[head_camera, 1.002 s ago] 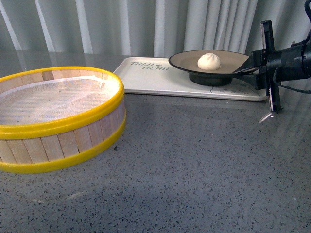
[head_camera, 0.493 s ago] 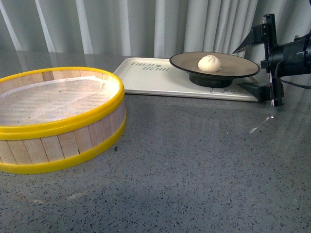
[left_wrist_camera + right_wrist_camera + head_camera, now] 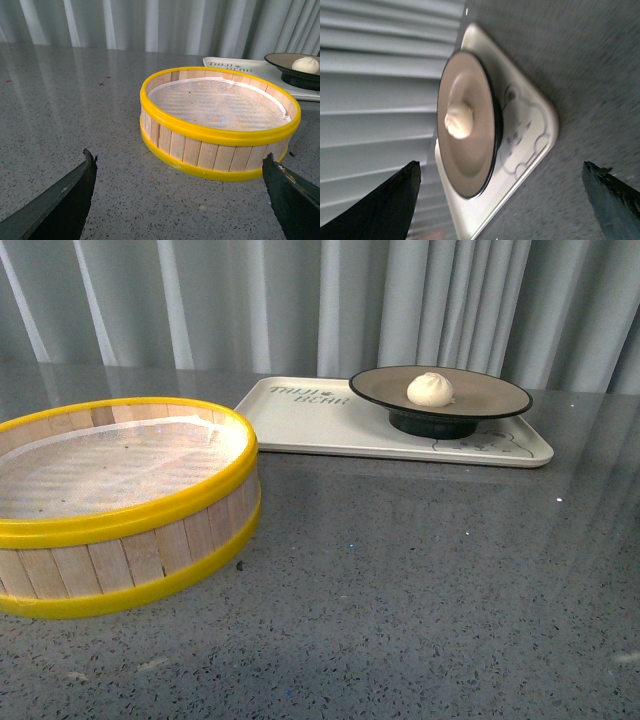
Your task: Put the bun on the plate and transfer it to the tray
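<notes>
The bun (image 3: 430,389) sits near the middle of the plate (image 3: 500,390), and the plate rests on the cream tray (image 3: 300,420), toward the end with the bear drawing, away from the printed lettering. So the job looks done from here: bun on plate, plate on tray. Neither arm shows from the front. The right gripper (image 3: 512,200) hangs off the tray's bear corner with its 2 dark fingertips (image 3: 395,200) spread wide and nothing between them, clear of the plate. The left gripper (image 3: 180,200) is splayed too, empty, low over the grey stone counter (image 3: 400,590) on the near side of the yellow-rimmed steamer basket (image 3: 120,500), which sits well apart from the tray. That bun looks soft and light, the sort that dents under a firm pinch, so a gentle hold low on its sides would suit it better than pressing the pleated top. The plate looks stiff and smooth; its thin black rim overhangs the dark foot, and that rim is the natural place to grip, though it could slip.
</notes>
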`<state>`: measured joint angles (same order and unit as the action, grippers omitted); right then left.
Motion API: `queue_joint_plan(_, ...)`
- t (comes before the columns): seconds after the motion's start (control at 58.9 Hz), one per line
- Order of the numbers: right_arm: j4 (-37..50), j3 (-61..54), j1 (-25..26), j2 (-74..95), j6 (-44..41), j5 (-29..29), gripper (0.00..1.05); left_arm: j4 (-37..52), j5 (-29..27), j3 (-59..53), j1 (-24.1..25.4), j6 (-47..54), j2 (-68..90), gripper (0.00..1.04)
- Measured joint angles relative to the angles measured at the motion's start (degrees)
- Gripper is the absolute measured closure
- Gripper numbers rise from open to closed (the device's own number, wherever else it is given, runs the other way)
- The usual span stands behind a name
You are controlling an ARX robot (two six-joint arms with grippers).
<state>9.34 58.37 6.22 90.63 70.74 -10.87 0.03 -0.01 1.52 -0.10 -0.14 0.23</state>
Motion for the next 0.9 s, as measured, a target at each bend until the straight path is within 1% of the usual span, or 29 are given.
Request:
queue_joint_plan(0.034, 0.22, -1.09, 1.7, -1.97, -1.57, 1.68, 0.08, 0.0, 0.0, 0.0, 0.0, 0.0, 0.0, 0.07)
queue_joint_plan(0.068, 0.96, -2.34, 4.28, -4.52, -5.14, 3.67, 0.08, 0.0, 0.0, 0.0, 0.0, 0.0, -0.02, 0.07)
queue_joint_plan(0.085, 1.2, -2.62, 4.94, -5.11, -5.55, 3.89, 0.08, 0.0, 0.0, 0.0, 0.0, 0.0, 0.0, 0.07)
queue_joint_plan(0.153, 3.39, -4.5, 9.53, -9.16, -12.15, 4.57, 0.08, 0.0, 0.0, 0.0, 0.0, 0.0, -0.02, 0.07)
queue_joint_plan(0.204, 4.85, -5.9, 12.0, -11.47, -16.13, 5.49, 0.08, 0.0, 0.0, 0.0, 0.0, 0.0, 0.0, 0.07)
queue_joint_plan(0.255, 8.11, -8.52, 15.15, -14.8, -22.1, 6.08, 0.08, 0.0, 0.0, 0.0, 0.0, 0.0, 0.0, 0.07)
queue_joint_plan(0.272, 10.01, -9.97, 16.44, -16.37, -26.38, 6.6, 0.08, 0.0, 0.0, 0.0, -0.02, 0.0, 0.0, 0.07)
queue_joint_plan(0.323, 13.57, -12.48, 18.16, -18.88, -32.79, 6.75, 0.08, 0.0, 0.0, 0.0, 0.0, 0.0, 0.0, 0.07)
queue_joint_plan(0.34, 14.82, -13.49, 18.86, -19.85, -35.78, 5.22, 0.09, 0.0, 0.0, 0.0, 0.0, 0.0, 0.0, 0.07)
queue_joint_plan(0.357, 15.5, -14.47, 19.78, -20.94, -38.49, 1.77, 0.12, 0.0, 0.0, 0.0, 0.0, 0.0, 0.0, 0.07)
queue_joint_plan(0.374, 15.72, -15.02, 20.15, -21.55, -41.11, -0.22, 0.14, 0.0, 0.0, 0.0, -0.02, 0.0, 0.0, 0.07)
queue_joint_plan(0.391, 16.02, -16.31, 20.57, -22.95, -44.83, -3.85, 0.17, 0.0, 0.0, 0.0, 0.0, 0.0, 0.0, 0.07)
queue_joint_plan(0.408, 16.11, -17.03, 20.7, -23.67, -45.66, -4.61, 0.19, 0.0, -0.02, 0.0, 0.0, 0.0, 0.0, 0.07)
queue_joint_plan(0.425, 16.22, -19.52, 20.74, -26.16, -50.9, -9.64, 0.24, 0.0, -0.02, 0.0, 0.0, 0.0, 0.0, 0.07)
queue_joint_plan(0.442, 16.2, -21.42, 20.59, -28.0, -54.03, -11.76, 0.28, 0.0, -0.02, 0.0, 0.0, 0.0, 0.0, 0.07)
queue_joint_plan(0.476, 15.87, -26.18, 19.5, -32.87, -60.87, -13.31, 0.37, 0.0, 0.07, 0.0, 0.0, 0.0, 0.0, 0.07)
queue_joint_plan(0.493, 15.61, -28.87, 18.6, -35.76, -63.25, -13.16, 0.42, 0.0, 0.04, 0.0, -0.02, 0.0, -0.02, 0.07)
queue_joint_plan(0.561, 15.43, -36.54, 15.98, -43.78, -67.43, -11.04, 0.58, 0.0, -0.04, 0.0, 0.0, -0.02, 0.0, 0.07)
queue_joint_plan(0.578, 15.61, -37.75, 15.54, -44.98, -67.84, -10.6, 0.61, 0.0, -0.04, 0.0, 0.0, 0.0, 0.0, 0.07)
queue_joint_plan(0.629, 18.34, -43.41, 13.57, -48.98, -69.13, -8.33, 0.74, 0.0, -0.02, 0.0, 0.0, 0.0, -0.02, 0.07)
queue_joint_plan(0.646, 18.64, -43.8, 13.44, -49.11, -69.13, -8.33, 0.75, 0.0, 0.0, 0.0, 0.0, 0.0, -0.02, 0.07)
queue_joint_plan(0.714, 23.69, -49.22, 11.58, -49.81, -69.68, -6.14, 0.89, 0.0, 0.02, 0.0, -0.02, 0.0, -0.02, 0.07)
queue_joint_plan(0.731, 24.06, -49.57, 11.45, -49.83, -69.7, -5.92, 0.9, 0.0, 0.02, 0.0, 0.0, 0.0, -0.02, 0.07)
queue_joint_plan(0.798, 24.63, -53.22, 9.64, -50.47, -70.01, -3.87, 1.02, 0.0, 0.02, 0.0, 0.0, 0.0, -0.02, 0.07)
queue_joint_plan(0.815, 24.41, -53.57, 9.35, -50.66, -70.14, -3.69, 1.04, 0.0, 0.0, 0.0, 0.0, 0.0, -0.02, 0.07)
queue_joint_plan(0.9, 22.6, -54.99, 7.08, -53.55, -70.38, -1.88, 1.03, 0.0, -0.02, 0.0, 0.0, 0.0, 0.0, 0.07)
